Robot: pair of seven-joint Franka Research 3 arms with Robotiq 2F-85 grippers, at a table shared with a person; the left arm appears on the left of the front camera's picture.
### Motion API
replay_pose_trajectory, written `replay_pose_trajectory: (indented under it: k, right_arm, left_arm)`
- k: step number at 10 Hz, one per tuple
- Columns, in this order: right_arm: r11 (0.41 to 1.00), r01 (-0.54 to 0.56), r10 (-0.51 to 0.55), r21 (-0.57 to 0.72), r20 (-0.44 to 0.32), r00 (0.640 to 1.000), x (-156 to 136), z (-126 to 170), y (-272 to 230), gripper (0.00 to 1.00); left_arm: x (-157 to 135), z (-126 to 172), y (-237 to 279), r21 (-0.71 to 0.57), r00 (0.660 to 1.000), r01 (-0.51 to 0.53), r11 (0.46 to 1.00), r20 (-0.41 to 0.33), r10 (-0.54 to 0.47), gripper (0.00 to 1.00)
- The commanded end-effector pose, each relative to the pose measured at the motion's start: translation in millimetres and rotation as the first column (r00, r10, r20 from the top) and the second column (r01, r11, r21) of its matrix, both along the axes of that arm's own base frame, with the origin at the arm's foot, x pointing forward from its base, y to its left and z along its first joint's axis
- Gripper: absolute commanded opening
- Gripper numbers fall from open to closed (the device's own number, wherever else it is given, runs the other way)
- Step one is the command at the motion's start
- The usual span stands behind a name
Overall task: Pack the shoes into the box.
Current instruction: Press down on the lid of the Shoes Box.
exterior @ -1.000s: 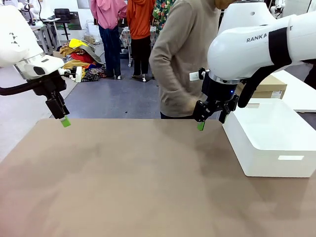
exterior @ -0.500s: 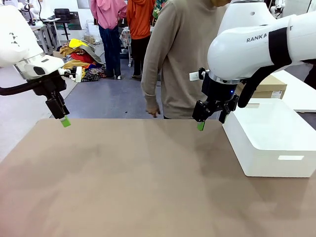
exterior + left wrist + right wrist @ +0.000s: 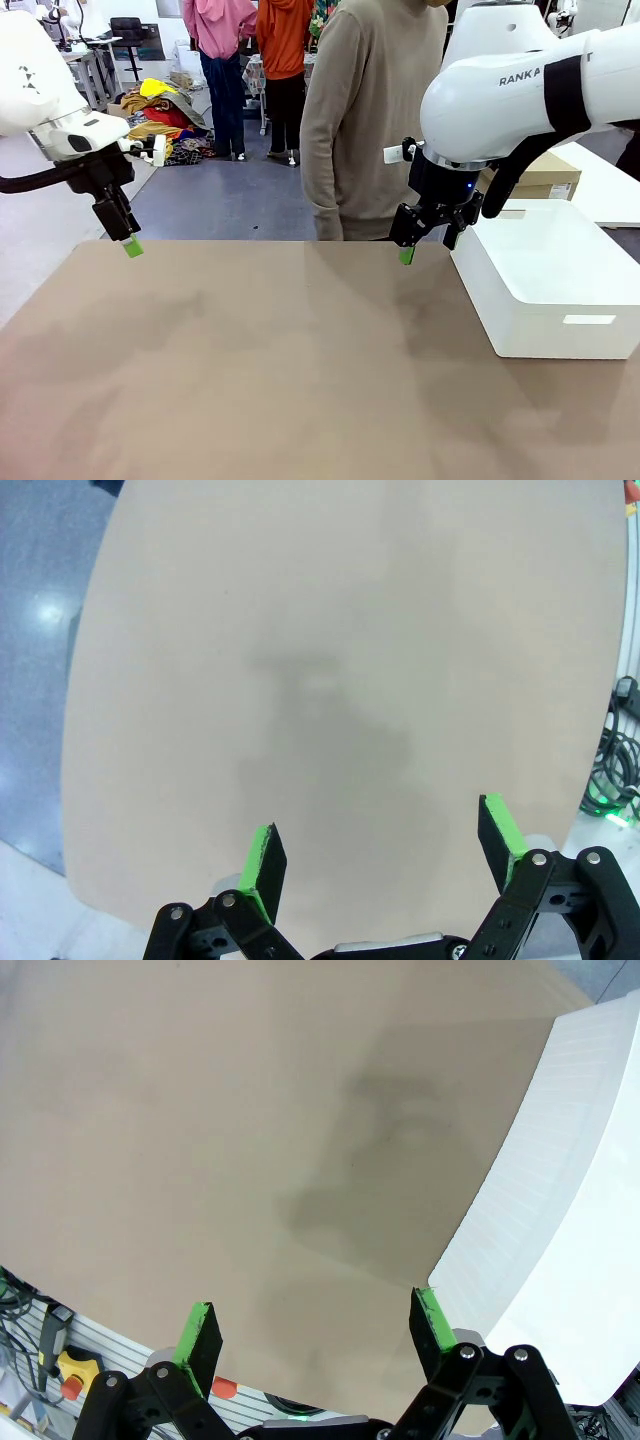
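The shoes and the box are not on the table. My left gripper (image 3: 128,240) hangs above the table's far left corner, open, with nothing between its green pads (image 3: 385,855). My right gripper (image 3: 428,247) hovers over the far edge of the table, just left of a white bin, and it too is open and empty (image 3: 315,1325). Below both grippers lies bare brown table top (image 3: 280,360). A person in a beige sweater (image 3: 375,120) stands at the far side, close to my right gripper, with no hand over the table.
A large white plastic bin (image 3: 550,275) stands on the table's right side; its wall (image 3: 540,1160) is next to my right gripper. A brown carton (image 3: 548,172) lies behind it on a white side table. Other people stand farther back.
The person has straightened up from a bend toward the right and now stands upright behind the table. Neither arm has moved, and both grippers stay open.
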State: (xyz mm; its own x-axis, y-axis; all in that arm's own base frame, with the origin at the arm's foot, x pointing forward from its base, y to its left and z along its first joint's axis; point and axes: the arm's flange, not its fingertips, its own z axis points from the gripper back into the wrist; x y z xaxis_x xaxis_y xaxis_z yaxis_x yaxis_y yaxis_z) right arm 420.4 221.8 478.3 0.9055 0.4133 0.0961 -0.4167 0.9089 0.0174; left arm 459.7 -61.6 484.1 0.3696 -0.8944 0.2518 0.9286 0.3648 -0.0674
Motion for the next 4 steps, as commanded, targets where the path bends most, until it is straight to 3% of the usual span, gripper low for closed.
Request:
replay_pose_trajectory:
  k: [1,4]
  right_arm:
    - [1.0,-0.001,0.001,-0.006,0.001,1.0,1.0,4.8,-0.8,1.0]
    - [1.0,-0.001,0.001,-0.006,0.001,1.0,1.0,4.8,-0.8,1.0]
  left_arm:
    - [0.5,0.6,1.1,-0.008,1.0,-0.011,1.0,0.002,0.011,1.0]
    - [0.5,0.6,1.1,-0.008,1.0,-0.011,1.0,0.002,0.011,1.0]
